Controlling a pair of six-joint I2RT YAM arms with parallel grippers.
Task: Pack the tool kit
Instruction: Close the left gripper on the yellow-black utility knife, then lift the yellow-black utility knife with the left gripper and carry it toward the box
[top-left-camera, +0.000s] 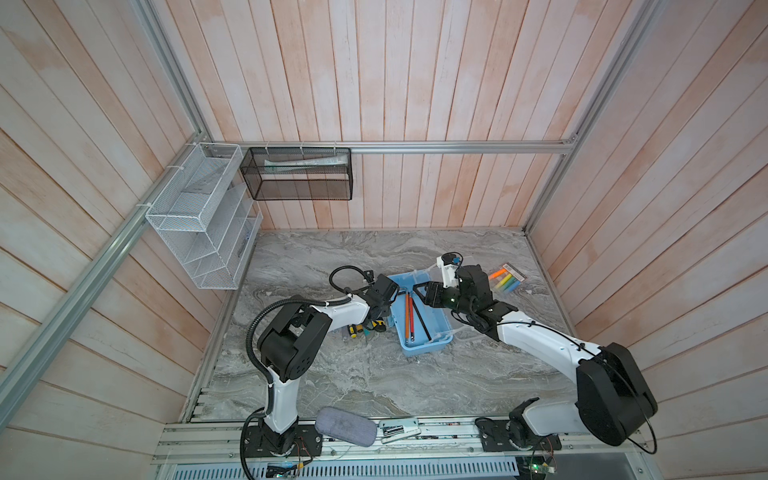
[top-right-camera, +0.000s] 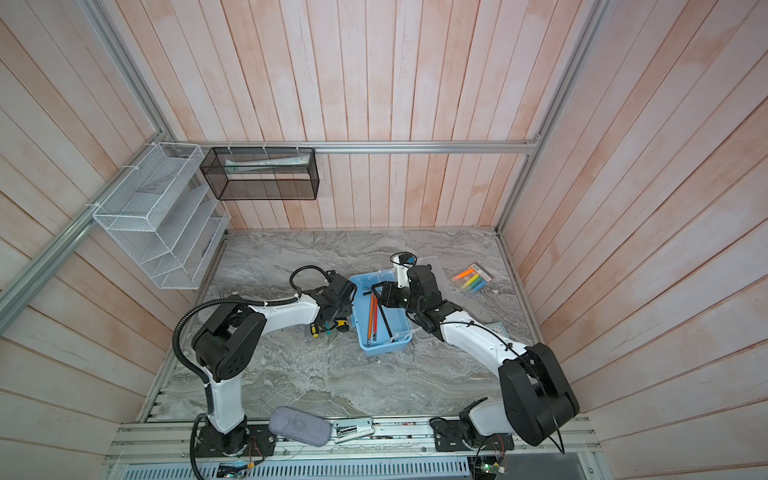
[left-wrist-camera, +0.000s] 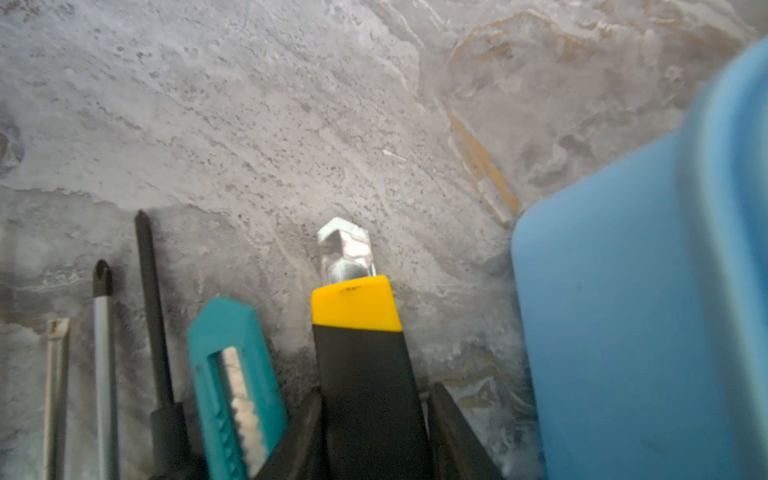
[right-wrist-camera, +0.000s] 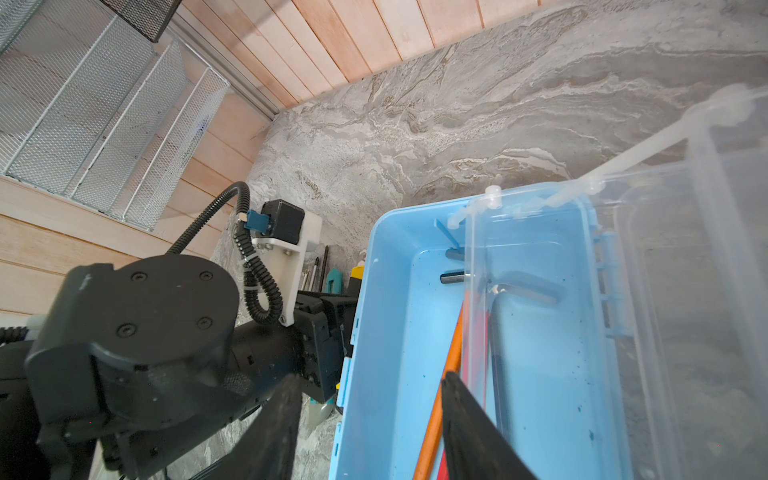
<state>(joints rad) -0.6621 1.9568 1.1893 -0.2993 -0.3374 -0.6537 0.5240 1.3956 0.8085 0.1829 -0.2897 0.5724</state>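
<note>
Beside tool box (top-left-camera: 428, 348) at surface (top-left-camera: 332, 374) centre, utility knife (left-wrist-camera: 357, 307) lies between left gripper (left-wrist-camera: 376, 388) fingers, likely for lifting into box. Above open box, right gripper (right-wrist-camera: 372, 376) fingers are held apart.

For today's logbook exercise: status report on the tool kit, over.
Left jaws flank yellow-black knife, grip unconfirmed. Right jaws open above blue box. Knife beside box, not yet in. Teal cutter close alongside.

Paired overhead views looking down, wrist cameras close, all sharing blue box (top-left-camera: 428, 348)
</note>
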